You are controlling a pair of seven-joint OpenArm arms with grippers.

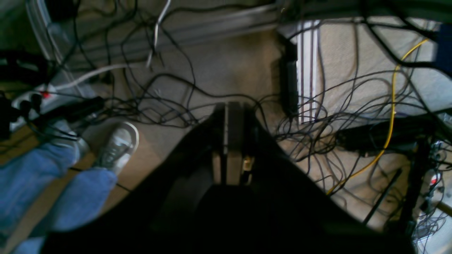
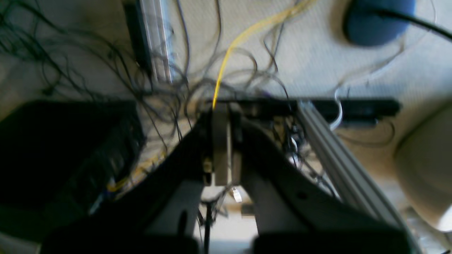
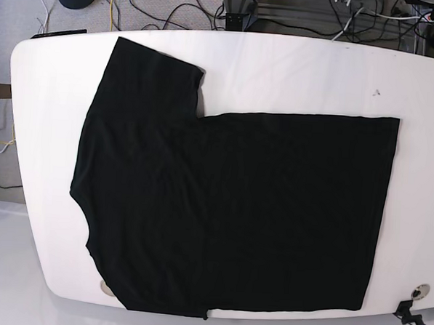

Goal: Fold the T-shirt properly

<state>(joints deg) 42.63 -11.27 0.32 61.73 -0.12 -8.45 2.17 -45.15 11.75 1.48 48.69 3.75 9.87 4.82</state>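
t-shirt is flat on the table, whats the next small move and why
Probably bring one arm in over the table toward the sleeve at the far edge and open its gripper. The T-shirt lies spread, unfolded, and neither arm shows in the base view.

T-shirt (image 3: 236,207) | plain black, short-sleeved | spread flat | covers most of white table, one sleeve outstretched

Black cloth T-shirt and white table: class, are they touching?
Touching: the base view shows the black cloth T-shirt spread flat on the white table.
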